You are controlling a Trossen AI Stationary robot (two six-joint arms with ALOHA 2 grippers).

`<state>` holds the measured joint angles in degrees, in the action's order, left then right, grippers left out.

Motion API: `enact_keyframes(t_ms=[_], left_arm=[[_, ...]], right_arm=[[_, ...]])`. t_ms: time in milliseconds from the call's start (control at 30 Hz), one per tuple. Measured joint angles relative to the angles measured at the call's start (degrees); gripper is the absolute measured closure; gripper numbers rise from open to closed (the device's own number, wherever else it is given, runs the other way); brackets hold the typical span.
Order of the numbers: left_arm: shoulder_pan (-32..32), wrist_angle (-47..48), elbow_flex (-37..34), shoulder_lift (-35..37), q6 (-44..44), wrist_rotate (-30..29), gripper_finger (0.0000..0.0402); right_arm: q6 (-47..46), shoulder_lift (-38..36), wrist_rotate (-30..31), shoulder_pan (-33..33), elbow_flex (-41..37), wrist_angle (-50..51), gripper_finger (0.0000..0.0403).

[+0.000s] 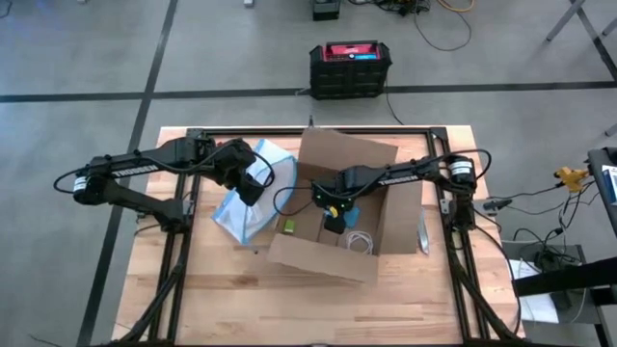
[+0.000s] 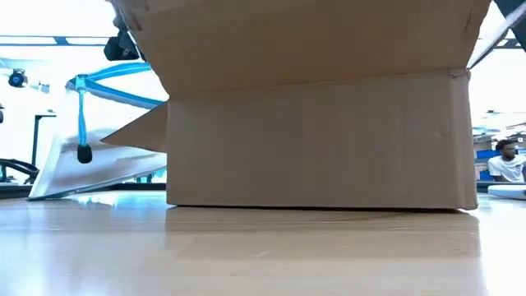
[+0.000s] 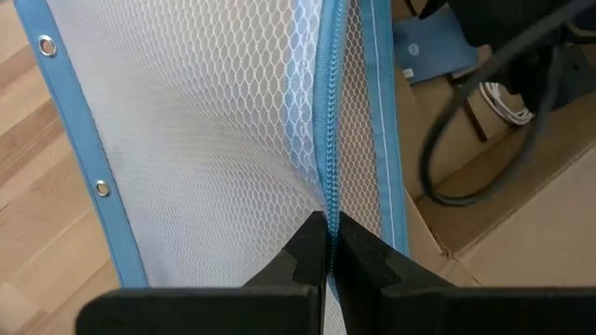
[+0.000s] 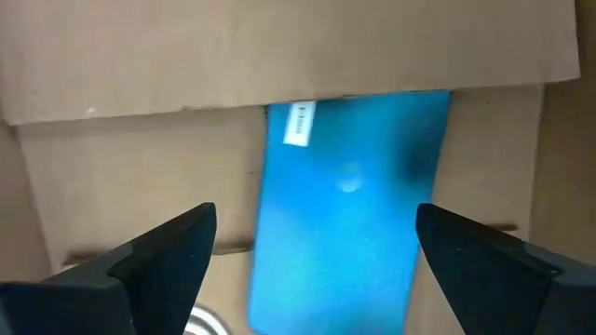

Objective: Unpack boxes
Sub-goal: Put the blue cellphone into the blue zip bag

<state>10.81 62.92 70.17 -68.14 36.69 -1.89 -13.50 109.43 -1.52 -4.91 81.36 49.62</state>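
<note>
Unpacking under way: brown corrugated cardboard box (image 1: 337, 207) sits mid-table, flaps open.
Clear blue-edged mesh bag (image 1: 253, 188) just beside it, pinched by left gripper (image 3: 328, 244); flat blue packet (image 4: 349, 209), coiled white cable (image 1: 361, 240) remain inside; right gripper (image 4: 312, 247) spread wide above packet.

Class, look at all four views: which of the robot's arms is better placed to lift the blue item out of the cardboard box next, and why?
Probably the right. The right gripper hangs open over the blue item inside the cardboard box; the left gripper is shut on the mesh bag beside it.
</note>
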Motion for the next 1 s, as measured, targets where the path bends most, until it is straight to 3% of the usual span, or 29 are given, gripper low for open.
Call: enact_keyframes(t_ms=[267, 500, 700, 1000], left_arm=[[0.0, -0.16, -0.02, 0.0, 0.0, 0.0, 0.0401], [0.0, -0.38, -0.04, 0.0, -0.15, 0.0, 0.0401], [0.0, -0.36, -0.04, -0.01, 0.0, 0.01, 0.0401], [0.0, -0.38, -0.07, -0.02, 0.04, 1.16, 0.0401]], right_arm=[[-7.37, -0.03, 0.02, -0.15, -0.17, 4.56, 0.0006], [-9.29, 1.86, -3.84, -0.78, -1.2, 3.41, 0.0004], [-8.57, 3.17, -0.07, -0.7, -1.2, 3.41, 0.0003], [-6.13, 3.74, 1.02, -0.65, 1.51, 4.07, 0.0003]])
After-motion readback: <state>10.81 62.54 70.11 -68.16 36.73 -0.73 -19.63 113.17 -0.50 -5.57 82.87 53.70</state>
